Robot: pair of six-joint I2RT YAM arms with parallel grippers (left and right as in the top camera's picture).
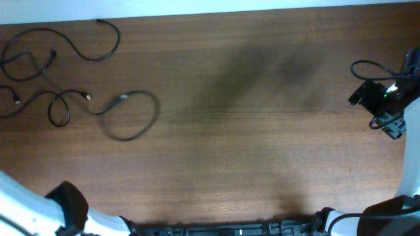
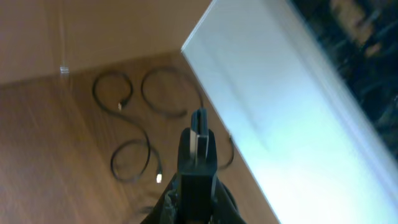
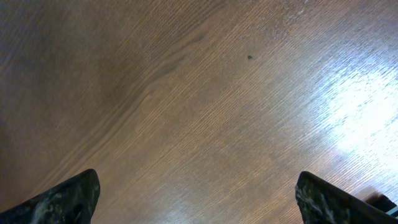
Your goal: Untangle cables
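Three thin black cables lie apart as loose curves at the table's far left in the overhead view: one long curl (image 1: 105,49) at the back, one small loop (image 1: 58,110) below it, and one wide loop (image 1: 141,118) to the right. In the left wrist view they show ahead of my left gripper (image 2: 199,127) as a small ring (image 2: 112,90), an arc (image 2: 160,102) and a loop (image 2: 130,162) with a bright plug. The left gripper is shut and empty, raised short of the cables. My right gripper (image 3: 196,177) is open and empty over bare wood, far from the cables.
The wooden table (image 1: 249,131) has its far edge along the top of the overhead view. The left arm (image 1: 69,200) is at the front left corner. The right arm (image 1: 387,98), with its own thick black wire, is at the right edge.
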